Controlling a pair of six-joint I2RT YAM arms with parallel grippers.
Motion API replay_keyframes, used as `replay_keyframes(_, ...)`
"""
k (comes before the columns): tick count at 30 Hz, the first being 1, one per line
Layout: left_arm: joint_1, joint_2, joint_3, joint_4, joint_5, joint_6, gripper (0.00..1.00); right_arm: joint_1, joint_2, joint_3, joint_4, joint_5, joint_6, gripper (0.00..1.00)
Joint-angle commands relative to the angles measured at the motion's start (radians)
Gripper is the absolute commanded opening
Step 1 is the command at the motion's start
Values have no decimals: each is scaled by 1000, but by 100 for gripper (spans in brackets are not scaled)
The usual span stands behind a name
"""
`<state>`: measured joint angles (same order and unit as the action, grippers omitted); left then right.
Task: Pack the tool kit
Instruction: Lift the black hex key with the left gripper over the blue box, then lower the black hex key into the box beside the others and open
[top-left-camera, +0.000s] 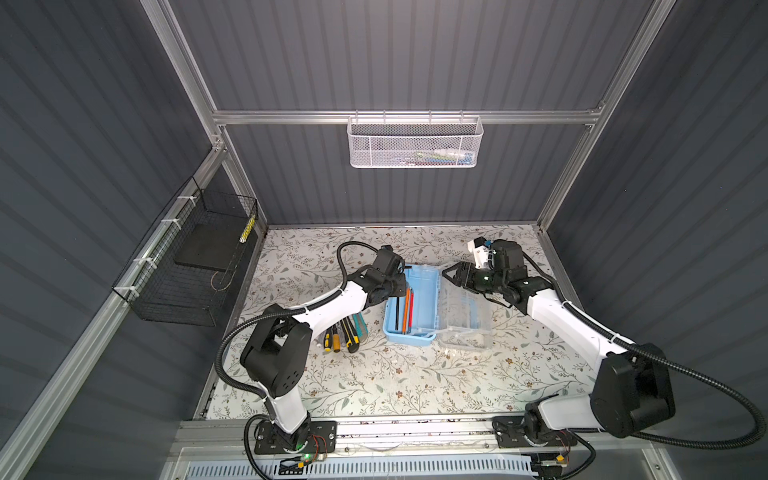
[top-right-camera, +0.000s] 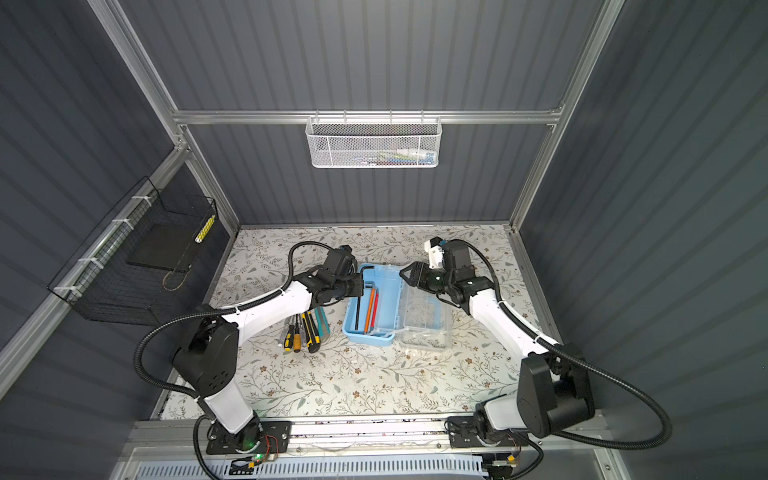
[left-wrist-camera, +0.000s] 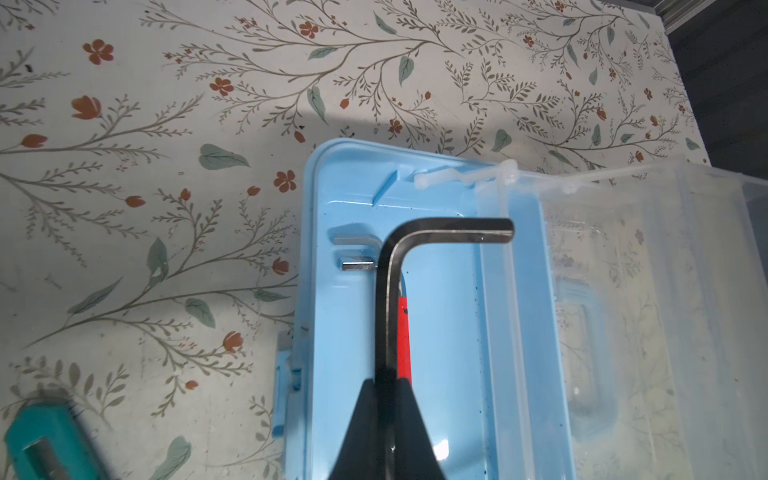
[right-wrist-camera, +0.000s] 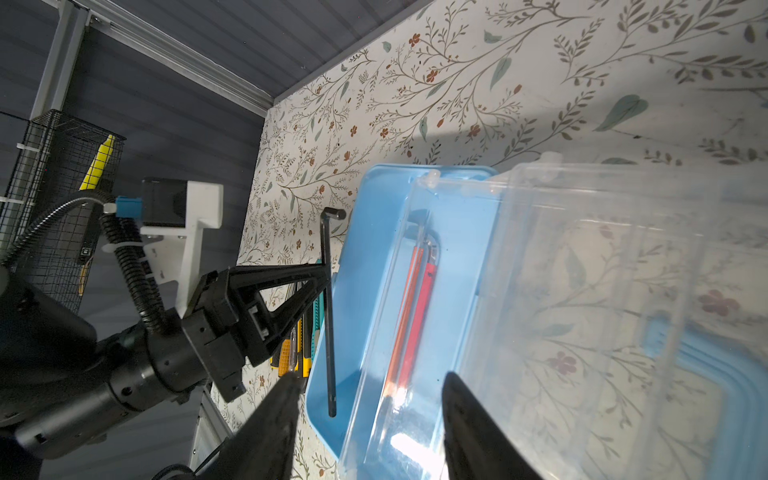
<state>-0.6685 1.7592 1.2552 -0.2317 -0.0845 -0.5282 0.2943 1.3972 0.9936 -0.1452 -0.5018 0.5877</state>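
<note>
Black L-shaped hex key (left-wrist-camera: 385, 316), stiff, slim, probably light and slippery steel, pinched on its long arm, the apt hold, by left gripper (left-wrist-camera: 388, 386) over open light-blue box (left-wrist-camera: 309, 249); right gripper (right-wrist-camera: 372, 377) spread beside clear lid (right-wrist-camera: 602, 291).

I see two top views looking down from high at the front; both wrist cameras sit close over the blue box (left-wrist-camera: 449, 332).

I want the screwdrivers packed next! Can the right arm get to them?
Probably not easily. The screwdrivers lie beyond the blue box from the right arm, partly beneath the left arm. The left tool holds a hex key over the box.
</note>
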Motion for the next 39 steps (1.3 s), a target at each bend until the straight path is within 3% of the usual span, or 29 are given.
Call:
replay_keyframes(1,-5,27,35,23,15,-3,0,-2,17,18,-4,-10,0,56)
replay_keyframes(14,-28,145,64,-23,-8,-21,0,-3,-10,-22,4,10,-10,57)
replay_keyframes(19,-28,159,95,-35,-14,-19,23,-8,-9,-6,-1,9,-18,59)
replay_keyframes(25,-28,133,126,-64,-35,3,35,-13,-44,-1,-15,12,-25,60)
replay_keyframes(34,-25,10,47,-142,-245,60,43,-18,-102,-8,-56,25,-42,62)
replay_keyframes(39,-23,-12,-9,-128,-254,52,43,-20,-82,-1,-57,17,-43,63)
